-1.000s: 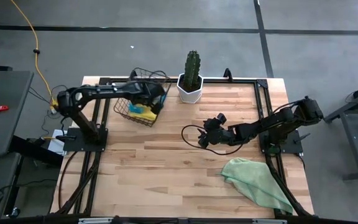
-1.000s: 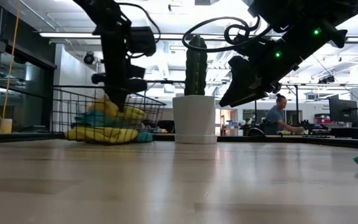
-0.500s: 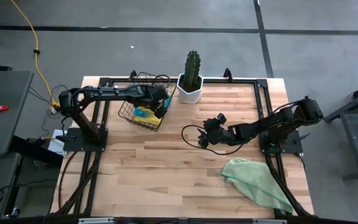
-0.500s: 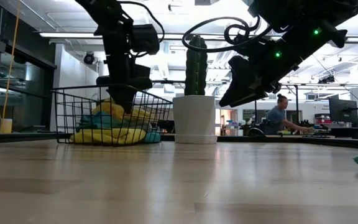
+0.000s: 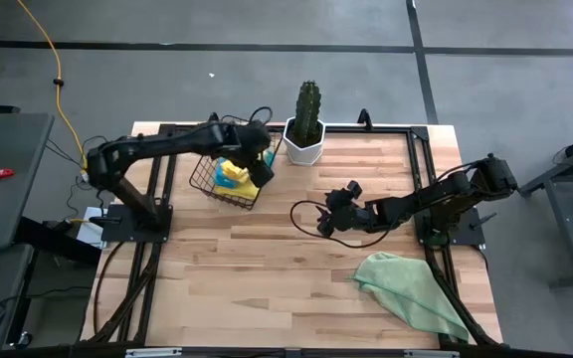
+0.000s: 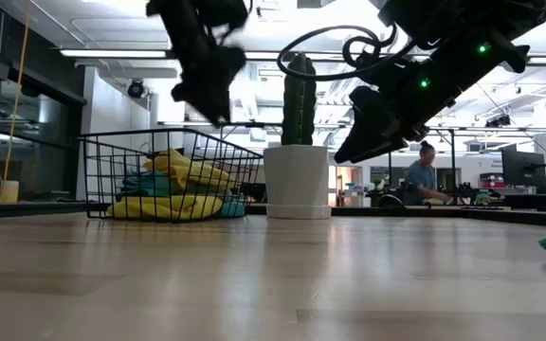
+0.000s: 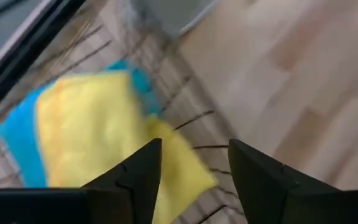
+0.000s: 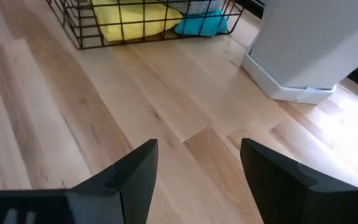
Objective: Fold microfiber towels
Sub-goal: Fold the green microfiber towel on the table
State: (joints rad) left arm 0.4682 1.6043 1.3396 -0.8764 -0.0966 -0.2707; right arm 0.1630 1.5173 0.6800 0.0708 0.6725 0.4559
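While its fingers stand apart and empty, the left tool (image 5: 257, 159) hangs over the wire basket (image 5: 203, 176) near the bench's far edge, where yellow and turquoise towels (image 5: 235, 177) lie heaped. Pinching only the top yellow layer would lift one cleanly. Mid-bench, the right tool (image 5: 326, 221) waits open; a pale green towel (image 5: 411, 293) lies by the near right corner.

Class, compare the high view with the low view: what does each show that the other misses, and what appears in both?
Only the high view shows the whole pale green towel spread at the table's front right corner. Only the low view shows a person seated in the room behind. Both show the wire basket holding yellow and blue towels, the potted cactus, and both arms raised above the table.
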